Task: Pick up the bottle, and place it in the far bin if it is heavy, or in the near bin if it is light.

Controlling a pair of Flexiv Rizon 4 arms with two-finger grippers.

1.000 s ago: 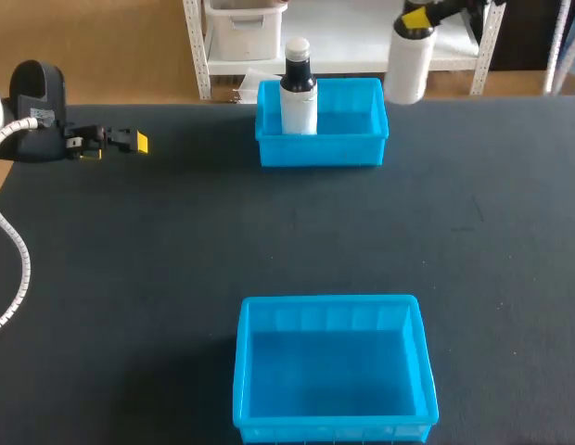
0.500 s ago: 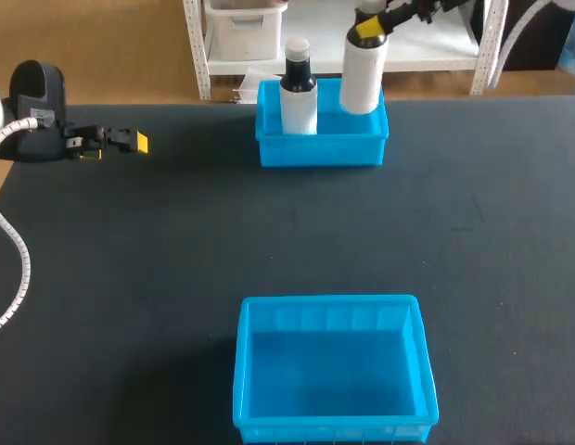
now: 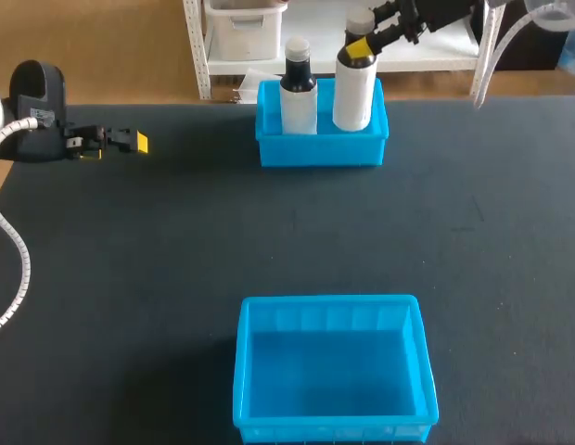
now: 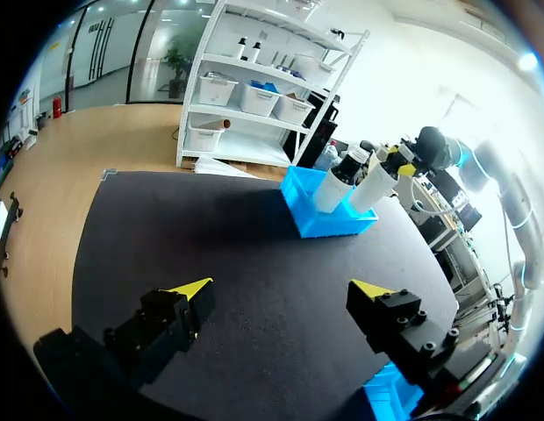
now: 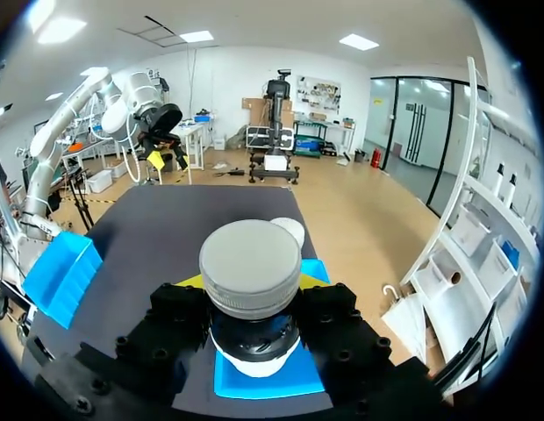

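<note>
The bottle [image 3: 353, 93] has travelled in the last second. It hung above and to the right of the far bin [image 3: 322, 151], then crossed over the bin's right wall. Now it sits lower, with its body down between the walls in the right half. The right hand [image 3: 362, 44] has come in with it from the far right corner and is clamped on the bottle's neck just under the cap. The right wrist view confirms this: the grey cap fills the space between the two fingers, which press the neck from both sides.

A second bottle [image 3: 298, 93], with a dark neck and white cap, stands upright in the bin's left half. It is just beside the carried one; the two do not touch. I cannot tell whether the carried bottle's base has reached the bin floor.

The left hand [image 3: 130, 141] has not moved. It hovers spread wide and empty at the left of the surface [image 3: 176, 260], well apart from both bins. The near bin [image 3: 329, 300] holds nothing.

Going to the far bin suggests the bottle was judged heavy. The task looks almost done: what seems left is to settle the base, let go, and lift clear without knocking the neighbour
</note>
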